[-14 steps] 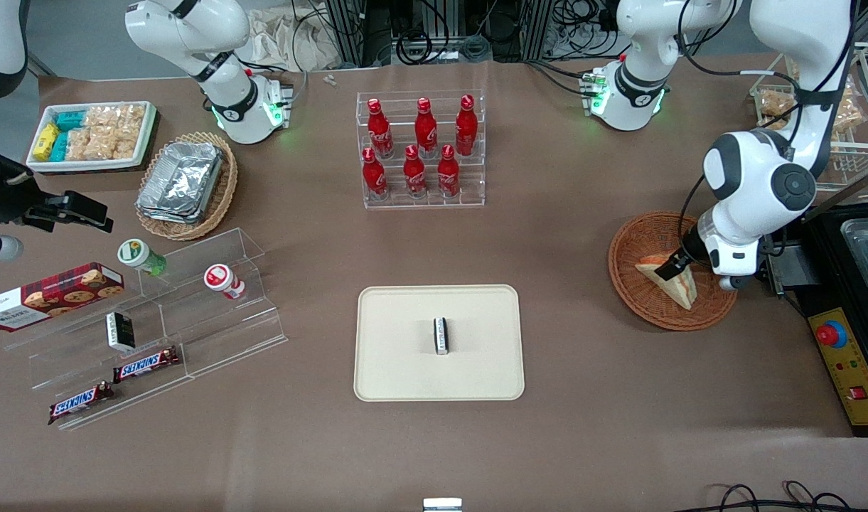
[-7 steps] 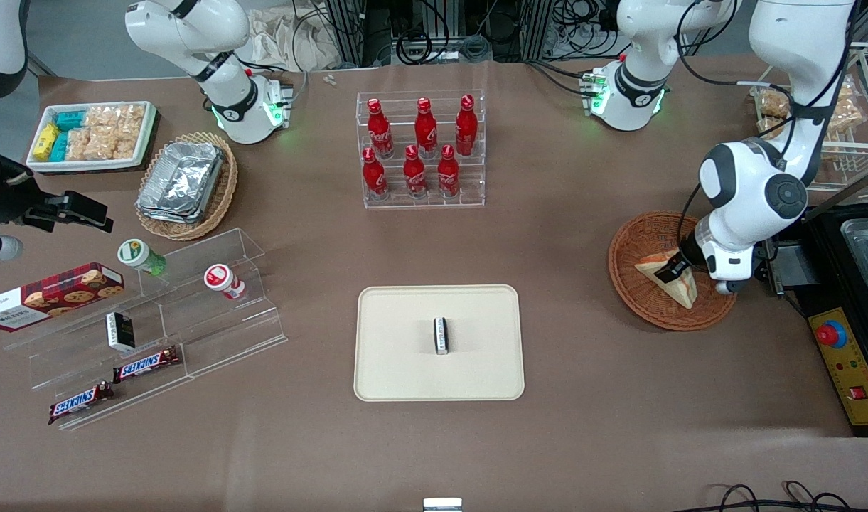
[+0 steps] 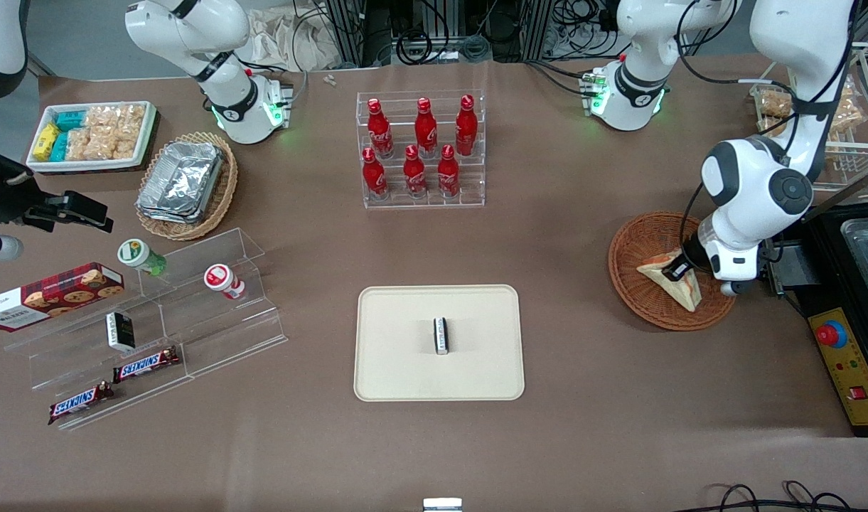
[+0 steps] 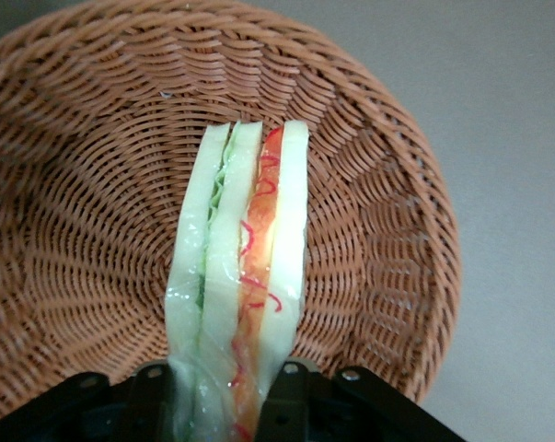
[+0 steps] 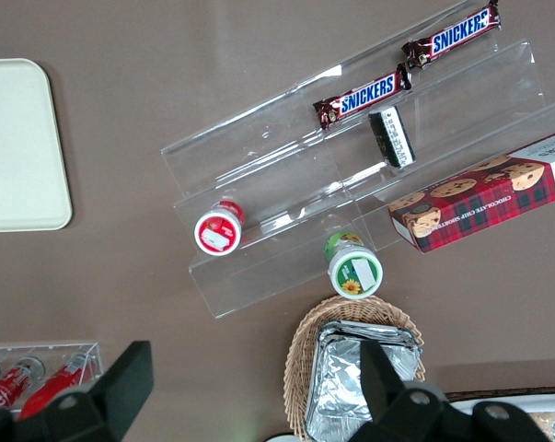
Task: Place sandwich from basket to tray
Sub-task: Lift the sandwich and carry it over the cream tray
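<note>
The left arm's gripper (image 3: 678,271) is positioned inside the reddish-brown woven basket (image 3: 636,245), which rests on the brown table (image 3: 590,441) toward the working arm's end. The jaws are closed narrowly on the sandwich (image 3: 672,283), one finger (image 4: 148,401) against each outer bread face. In the left wrist view, the sandwich (image 4: 240,267) stands on edge between the fingers, its layers running away from the gripper (image 4: 217,405): pale bread slices with green filling on one side and orange-pink filling on the other. The basket (image 4: 93,184) wall surrounds the wedge. Whether the sandwich's lower edge touches the basket floor cannot be determined. The cream-beige tray (image 3: 398,370) lies flat near the table's middle, well apart from the basket and nearer to the front camera. A small black-and-white packet (image 3: 441,335) stands on the tray's centre. A clear rack of red bottles (image 3: 421,149) stands farther from the front camera than the tray.
</note>
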You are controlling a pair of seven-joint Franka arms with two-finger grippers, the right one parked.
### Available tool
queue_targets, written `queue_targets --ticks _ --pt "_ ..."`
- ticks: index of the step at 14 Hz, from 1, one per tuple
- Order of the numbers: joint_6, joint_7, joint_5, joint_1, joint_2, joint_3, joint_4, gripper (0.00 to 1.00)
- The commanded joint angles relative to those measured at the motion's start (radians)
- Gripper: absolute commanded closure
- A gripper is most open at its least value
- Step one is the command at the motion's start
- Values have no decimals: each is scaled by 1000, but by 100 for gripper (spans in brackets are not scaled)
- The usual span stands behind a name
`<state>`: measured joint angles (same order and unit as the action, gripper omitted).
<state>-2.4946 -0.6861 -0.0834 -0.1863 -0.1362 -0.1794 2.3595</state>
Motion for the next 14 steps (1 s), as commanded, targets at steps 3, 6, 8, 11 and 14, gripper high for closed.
queue_targets --ticks 3,6,8,11,14 --pt "476 11 16 19 159 -32 -251 100" --pt "721 19 54 19 135 -139 -516 100" --pt "758 19 54 22 71 -237 -633 100" --pt "740 20 86 42 -73 -385 -739 100" --pt "715 2 207 174 -290 -404 -860 100"
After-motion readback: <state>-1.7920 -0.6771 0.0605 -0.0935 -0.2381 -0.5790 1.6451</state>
